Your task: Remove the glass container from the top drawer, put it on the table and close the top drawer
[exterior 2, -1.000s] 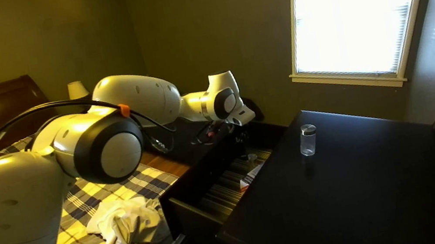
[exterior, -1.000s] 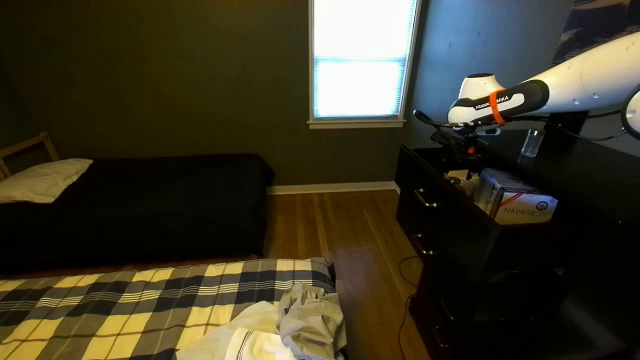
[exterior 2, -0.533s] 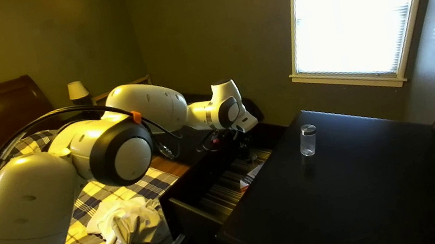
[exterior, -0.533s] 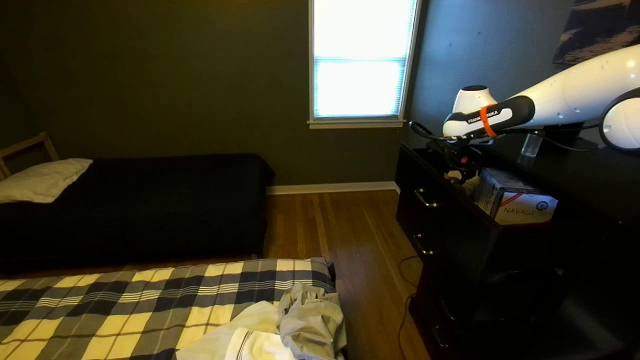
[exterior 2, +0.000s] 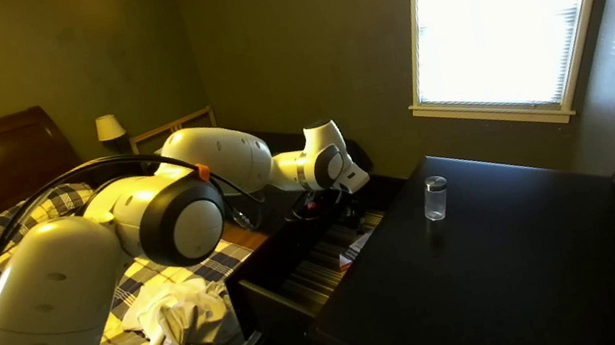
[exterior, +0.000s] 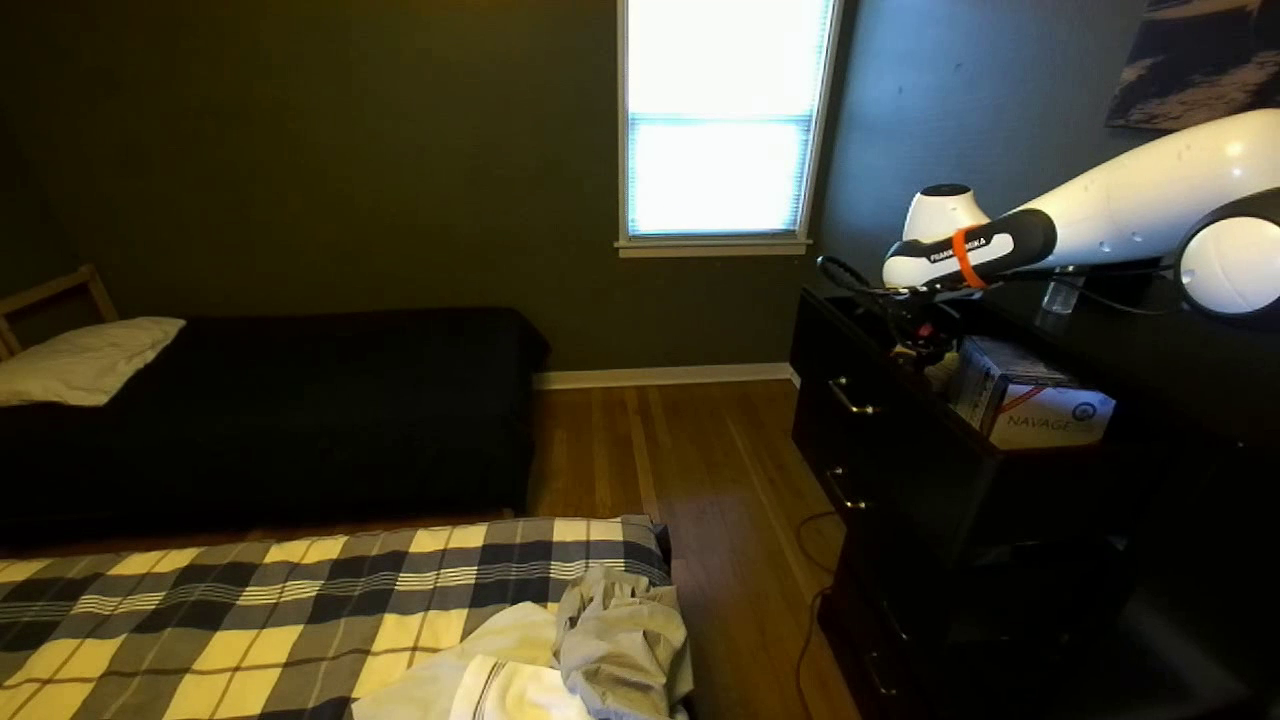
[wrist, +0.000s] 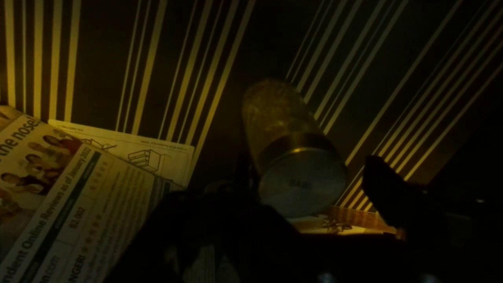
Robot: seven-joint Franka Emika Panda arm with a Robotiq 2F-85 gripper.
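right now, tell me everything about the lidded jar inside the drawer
The cylindrical, glass-looking jar has its round, silver-grey lid on; marks on it are too blurred to read. Its body looks yellowish, contents too dim to tell. It seems upright on the dark, pale-striped lining of the open black drawer. The open black fingers flank it: a gap shows to one; whether the other touches is too dark to see.

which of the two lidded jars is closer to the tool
The jar in the top drawer, between the fingers of the open tool; the other jar stands on the dresser top.
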